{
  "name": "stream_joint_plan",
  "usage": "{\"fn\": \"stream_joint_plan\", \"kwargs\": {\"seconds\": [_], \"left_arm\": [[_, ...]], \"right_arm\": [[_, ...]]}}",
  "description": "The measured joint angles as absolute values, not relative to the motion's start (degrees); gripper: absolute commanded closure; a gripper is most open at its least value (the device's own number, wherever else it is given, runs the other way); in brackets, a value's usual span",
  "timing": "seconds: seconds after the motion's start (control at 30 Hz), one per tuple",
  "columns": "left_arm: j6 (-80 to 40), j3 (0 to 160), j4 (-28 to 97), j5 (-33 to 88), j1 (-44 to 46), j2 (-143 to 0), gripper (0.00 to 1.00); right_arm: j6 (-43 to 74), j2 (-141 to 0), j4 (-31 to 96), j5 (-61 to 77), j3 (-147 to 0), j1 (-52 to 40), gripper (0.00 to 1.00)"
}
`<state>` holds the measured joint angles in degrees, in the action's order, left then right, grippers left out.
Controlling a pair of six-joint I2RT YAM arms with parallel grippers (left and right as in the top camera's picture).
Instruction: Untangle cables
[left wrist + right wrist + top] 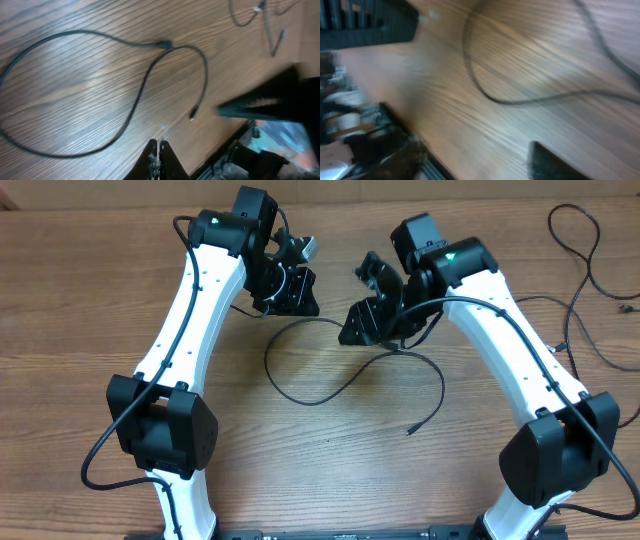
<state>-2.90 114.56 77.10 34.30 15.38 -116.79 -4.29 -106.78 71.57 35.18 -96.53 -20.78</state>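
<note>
Wood, warm brown and heavily grained, fills every view: that is the table (320, 490). On it the centre cable (305, 402) is a thin, matte black cord. From overhead it sits in the middle of the frame, between the two grippers and just below them. Its long run goes roughly left to right. At the left it sags into an open, rounded loop, climbs toward the middle, then arches over to the right. The free tip (408, 432) points down toward the lower edge of the frame.

Over to the left gripper (158, 146), seen from its own wrist camera at the bottom centre. Its fingers (152, 160) are pressed flat together, and nothing can be made out between them (a pale speck sits just above the tips, too small to name).

The right gripper (368, 305) is a black cluster just right of centre in the overhead view. Its wrist view is smeared with blur and shows one dark finger (550, 165) at the lower right. Its fingers are apart.

More cables (597, 245) trail in loose curves at the upper right of the overhead frame, well apart from the centre one. Glossy white arm links with black joints frame the table, the left arm (200, 300) and the right arm (520, 340).
</note>
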Motion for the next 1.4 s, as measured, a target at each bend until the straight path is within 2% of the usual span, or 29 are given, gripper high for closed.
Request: {"fn": "stream_joint_plan", "kwargs": {"seconds": [0.13, 0.17, 0.2, 0.23, 0.3, 0.33, 0.4, 0.43, 0.47, 0.5, 0.57, 0.63, 0.83, 0.87, 1.13, 1.23, 1.33, 1.37, 1.4], "left_arm": [[-3.2, 115.2, 77.0, 35.9, 15.4, -116.8, 0.96], [-4.6, 115.2, 77.0, 33.6, 15.4, -116.8, 0.95], [-6.2, 115.2, 76.9, 30.9, 15.4, -116.8, 0.91], [-7.7, 115.2, 77.0, 28.4, 15.4, -116.8, 0.88], [-11.2, 115.2, 76.2, 25.4, 15.4, -116.8, 0.86], [-13.1, 115.2, 75.6, 24.5, 15.4, -116.8, 0.86], [-14.0, 115.2, 75.2, 23.2, 15.4, -116.8, 0.86], [-14.2, 115.2, 75.0, 22.2, 15.4, -116.8, 0.85], [-14.5, 115.2, 74.9, 21.7, 15.4, -116.8, 0.85], [-14.7, 115.2, 74.9, 21.5, 15.4, -116.8, 0.84], [-14.7, 115.2, 75.0, 21.4, 15.4, -116.8, 0.84], [-14.7, 115.2, 74.9, 21.4, 15.4, -116.8, 0.84], [-14.9, 115.2, 73.7, 21.8, 15.4, -116.8, 0.81], [-14.9, 115.2, 73.7, 21.8, 15.4, -116.8, 0.81], [-14.9, 115.2, 73.6, 21.8, 15.4, -116.8, 0.81], [-14.9, 115.2, 73.6, 21.8, 15.4, -116.8, 0.77], [-15.0, 115.2, 73.6, 21.8, 15.4, -116.8, 0.77], [-14.9, 115.2, 73.6, 21.8, 15.4, -116.8, 0.85], [-14.9, 115.2, 73.7, 21.2, 15.4, -116.8, 0.87]], "right_arm": [[-5.7, -107.4, 61.9, 40.9, -85.1, -21.8, 0.23], [-3.1, -107.4, 60.6, 36.4, -83.6, -22.3, 0.23], [-1.7, -107.4, 60.5, 33.8, -83.2, -22.7, 0.27], [5.7, -107.4, 57.2, 24.9, -81.4, -23.5, 0.32], [15.9, -107.4, 53.7, 15.7, -79.3, -23.6, 0.34], [21.3, -107.4, 50.9, 10.9, -78.1, -23.6, 0.34], [24.7, -107.4, 45.9, 4.1, -76.8, -23.6, 0.25], [19.0, -107.5, 40.8, 1.9, -76.5, -23.6, 0.19], [16.9, -107.5, 39.9, 1.1, -76.5, -23.6, 0.19], [3.1, -107.9, 38.3, 0.5, -76.5, -23.6, 0.22], [-9.3, -109.8, 38.5, 0.9, -76.5, -23.6, 0.28], [-15.8, -112.3, 38.1, 1.1, -76.5, -23.5, 0.33], [-21.0, -115.3, 34.4, 1.3, -76.5, -22.9, 0.38], [-21.1, -115.5, 34.1, 1.3, -76.5, -22.9, 0.43], [-21.0, -115.2, 33.8, 4.7, -73.4, -22.5, 0.44], [-18.4, -114.5, 34.2, 4.6, -72.4, -22.5, 0.96], [-8.4, -114.3, 36.8, 6.2, -72.4, -22.2, 0.96], [-4.4, -114.3, 43.0, 9.3, -74.2, -22.2, 0.97], [-2.9, -114.3, 44.4, 11.4, -74.3, -22.2, 0.96]]}}
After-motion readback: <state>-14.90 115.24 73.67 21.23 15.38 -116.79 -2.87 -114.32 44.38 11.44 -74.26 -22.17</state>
